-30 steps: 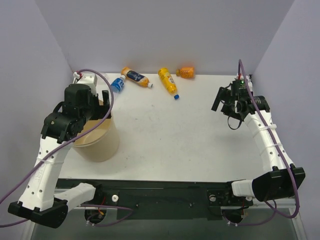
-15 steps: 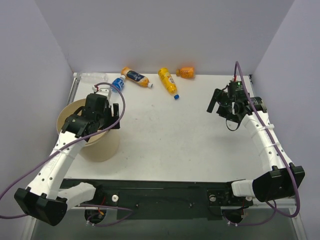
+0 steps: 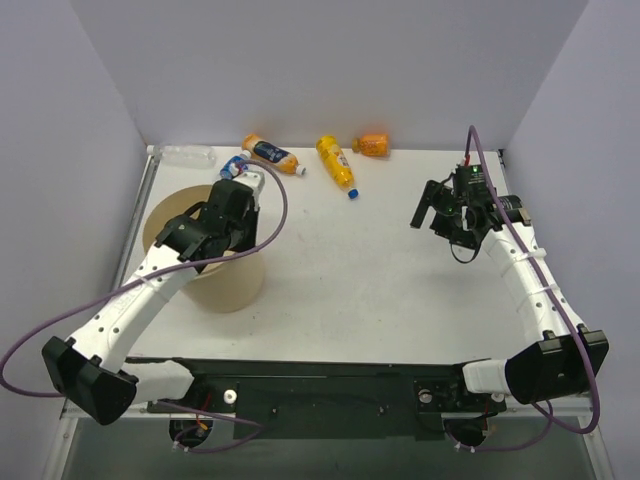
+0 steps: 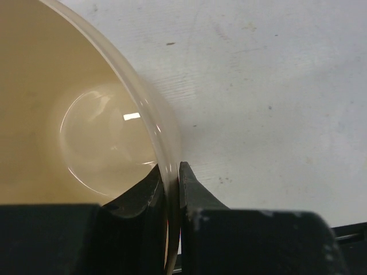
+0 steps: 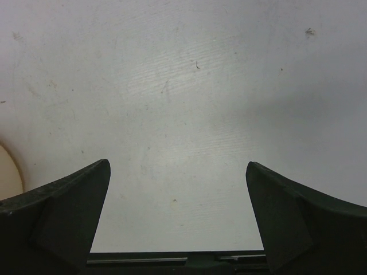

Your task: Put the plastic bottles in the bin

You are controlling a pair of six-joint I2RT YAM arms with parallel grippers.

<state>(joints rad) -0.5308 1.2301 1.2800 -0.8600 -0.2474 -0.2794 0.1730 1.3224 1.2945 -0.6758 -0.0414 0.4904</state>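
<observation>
Table (image 3: 380,290): bin (image 3: 232,285) farther right now

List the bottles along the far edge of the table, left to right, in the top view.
clear bottle → blue-labelled bottle → orange-yellow bottle with dark label → yellow bottle with blue cap → squat orange bottle

A robotics lab test cell, seen from above. A scuffed white table (image 3: 350,270) is boxed in on three sides by plain pale lilac walls (image 3: 330,70). A white robot left arm (image 3: 130,300) and right arm (image 3: 525,275), trailing purple cables (image 3: 284,205), are bolted to a black rail (image 3: 330,385) along its near edge.
</observation>
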